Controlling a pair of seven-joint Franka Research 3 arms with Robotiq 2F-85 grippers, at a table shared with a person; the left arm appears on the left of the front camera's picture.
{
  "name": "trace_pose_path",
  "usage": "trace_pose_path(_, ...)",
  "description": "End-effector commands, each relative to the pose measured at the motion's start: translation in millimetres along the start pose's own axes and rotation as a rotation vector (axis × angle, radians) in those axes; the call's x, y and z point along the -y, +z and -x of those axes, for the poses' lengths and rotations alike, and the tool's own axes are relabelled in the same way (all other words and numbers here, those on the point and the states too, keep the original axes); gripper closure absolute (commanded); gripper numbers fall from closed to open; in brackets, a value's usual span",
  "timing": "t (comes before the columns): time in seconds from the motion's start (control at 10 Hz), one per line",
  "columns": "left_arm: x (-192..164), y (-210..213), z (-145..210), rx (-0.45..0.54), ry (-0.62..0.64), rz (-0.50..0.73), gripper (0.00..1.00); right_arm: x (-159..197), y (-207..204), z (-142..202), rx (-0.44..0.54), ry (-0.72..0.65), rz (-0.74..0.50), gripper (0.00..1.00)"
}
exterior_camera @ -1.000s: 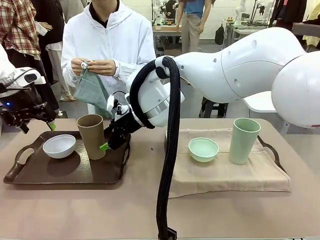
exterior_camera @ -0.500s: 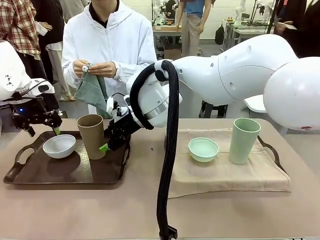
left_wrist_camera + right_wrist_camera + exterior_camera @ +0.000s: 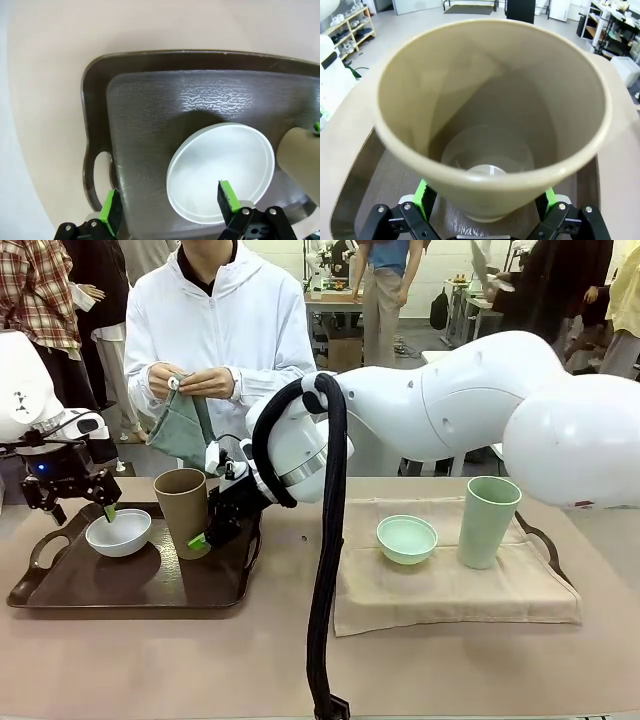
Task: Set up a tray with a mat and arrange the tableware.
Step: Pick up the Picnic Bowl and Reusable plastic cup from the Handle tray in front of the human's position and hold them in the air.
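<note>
- Your left gripper (image 3: 79, 508) hangs over the left half of the dark tray (image 3: 140, 588), fingers spread wide and holding nothing.
- In its wrist view, one green pad (image 3: 109, 212) sits above the dark tray's bare floor, near the handle cut-out. The other pad stands over the rim of the small white bowl (image 3: 220, 172).
- That small white bowl rests upright on the dark tray's left half, just beside the tall tan-brown cup (image 3: 183, 510) and not touching it in the front view.
- The tall tan-brown cup stands upright and empty on the dark tray's right half.
- Your right gripper (image 3: 485, 192) straddles the lower part of this cup, with a green pad on either side. The pads do not press on the wall but only flank it.
- Beyond the dark tray, a person in a white hooded top holds a grey-green cloth (image 3: 183, 432) up by its top edge with both hands.
- To the right of the dark tray, apart from it, a beige mat (image 3: 450, 590) lies over a second tray whose handle (image 3: 545, 540) pokes out at the far right.
- On that mat, the small mint-green bowl (image 3: 407, 538) sits nearer the dark tray. The tall mint-green cup (image 3: 487, 520) stands upright just to its right.
</note>
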State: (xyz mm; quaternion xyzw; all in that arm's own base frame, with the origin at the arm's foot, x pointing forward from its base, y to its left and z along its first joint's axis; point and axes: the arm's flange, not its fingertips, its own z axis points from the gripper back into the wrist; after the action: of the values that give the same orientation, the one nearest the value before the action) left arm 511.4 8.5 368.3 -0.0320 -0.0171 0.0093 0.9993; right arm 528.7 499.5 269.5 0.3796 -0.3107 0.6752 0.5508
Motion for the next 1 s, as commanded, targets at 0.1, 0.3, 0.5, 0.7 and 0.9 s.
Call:
trace_pose_path(0.1,-1,-11,1,-0.026,-0.014,0.014,0.0,7,-13,-3,0.013,0.012,0.007,0.0)
trace_pose_path(0.3,1,-17,3,-0.045,-0.008,0.019,0.0,7,-16,-4,0.023,0.024,0.008,0.0)
trace_pose_path(0.5,4,-21,2,-0.041,-0.018,0.018,0.58,6,-14,-3,0.032,0.037,-0.002,0.58)
trace_pose_path(0.7,5,-24,1,-0.042,-0.018,0.02,1.0,4,-11,-4,0.035,0.048,0.001,0.62)
trace_pose_path(0.9,5,-25,-1,-0.044,-0.013,0.019,1.0,5,-8,-2,0.043,0.049,0.001,1.0)
